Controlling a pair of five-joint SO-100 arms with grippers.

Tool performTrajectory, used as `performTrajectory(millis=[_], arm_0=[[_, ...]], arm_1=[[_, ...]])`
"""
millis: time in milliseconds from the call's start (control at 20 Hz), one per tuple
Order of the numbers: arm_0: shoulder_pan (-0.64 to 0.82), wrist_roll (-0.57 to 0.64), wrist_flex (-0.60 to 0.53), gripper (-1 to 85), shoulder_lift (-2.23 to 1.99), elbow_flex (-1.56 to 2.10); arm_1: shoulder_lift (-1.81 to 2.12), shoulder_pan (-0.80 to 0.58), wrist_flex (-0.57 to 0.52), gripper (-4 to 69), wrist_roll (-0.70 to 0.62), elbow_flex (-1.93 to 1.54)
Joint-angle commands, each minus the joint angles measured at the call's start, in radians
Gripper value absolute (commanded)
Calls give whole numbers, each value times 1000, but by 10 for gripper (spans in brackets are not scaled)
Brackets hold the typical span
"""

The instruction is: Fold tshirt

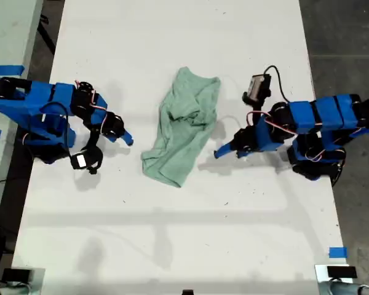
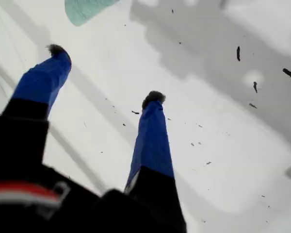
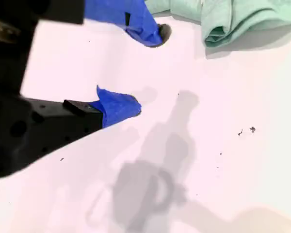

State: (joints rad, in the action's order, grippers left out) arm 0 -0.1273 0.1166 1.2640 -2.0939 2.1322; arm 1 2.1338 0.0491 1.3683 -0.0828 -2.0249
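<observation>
The pale mint-green tshirt lies crumpled in a long bunch mid-table, running from the far centre down toward the exterior view's lower left. My first gripper rests at the exterior view's left, open and empty, a short gap from the tshirt's lower corner. In the first wrist view its two blue fingers spread over bare table, with a tshirt corner ahead. My second gripper sits at the exterior view's right, open and empty, close to the cloth's edge. The second wrist view shows this gripper beside a thick fold of the tshirt.
The white table is narrow, with dark floor past its edge on the exterior view's right. A blue tape piece marks the near corner on that side. More blue tape lies on a neighbouring surface at the exterior view's left.
</observation>
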Motion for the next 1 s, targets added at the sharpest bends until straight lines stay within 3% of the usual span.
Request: performTrajectory(millis=[0,550,650,950], arm_0=[[-49,-51,-69,158,-106,74],[-97,-44,-284,171,-89,161],[-101,0,-383,187,41,94],[-51,178,-462,206,440,-163]], arm_1=[[80,23,3,285,25,-17],[92,32,-57,271,14,-46],[69,29,-75,269,3,-35],[26,29,-95,268,-11,-12]])
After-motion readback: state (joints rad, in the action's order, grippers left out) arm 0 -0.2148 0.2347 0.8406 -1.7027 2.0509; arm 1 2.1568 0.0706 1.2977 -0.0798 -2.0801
